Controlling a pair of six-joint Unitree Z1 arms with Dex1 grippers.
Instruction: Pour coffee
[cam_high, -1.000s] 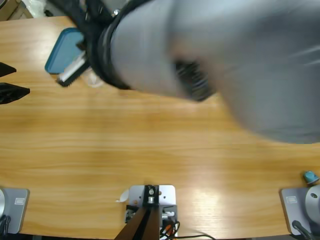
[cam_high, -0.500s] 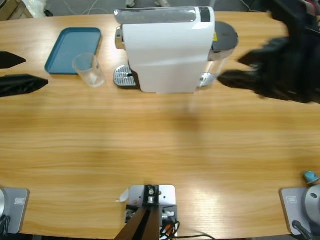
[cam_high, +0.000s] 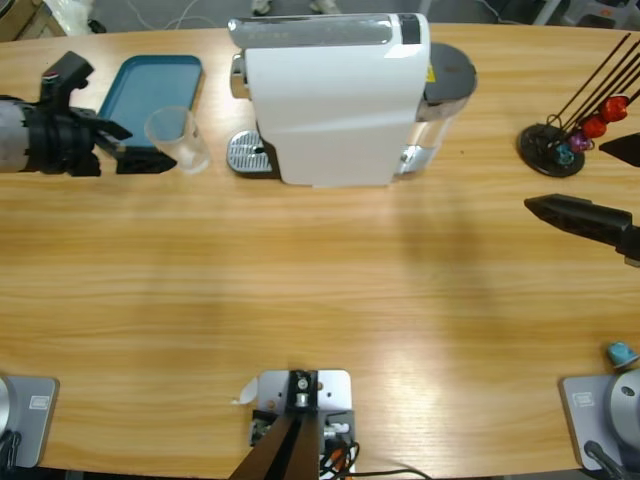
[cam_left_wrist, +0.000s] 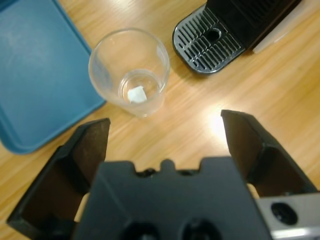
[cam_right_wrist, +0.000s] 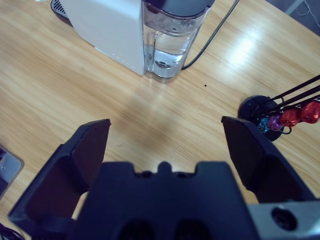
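A white coffee machine (cam_high: 335, 95) stands at the back middle, its metal drip tray (cam_high: 245, 153) on its left side and its water tank (cam_right_wrist: 172, 35) on its right. Just left of the drip tray stands a clear glass (cam_high: 178, 140), upright beside a blue tray (cam_high: 150, 90). In the left wrist view the glass (cam_left_wrist: 130, 70) holds a small white piece at its bottom. My left gripper (cam_high: 145, 145) is open just left of the glass, not touching it. My right gripper (cam_high: 567, 177) is open at the right edge, with nothing between its fingers.
A black capsule stand (cam_high: 548, 148) with thin rods carries red, purple and teal capsules (cam_right_wrist: 300, 114) at the back right, close to my right gripper. A cable (cam_right_wrist: 215, 30) runs behind the tank. A small teal capsule (cam_high: 620, 352) lies at the front right.
The big silver elbow that hid the machine has left the high view. The right gripper drew back from the machine to the right edge. The left gripper moved right, up to the glass.
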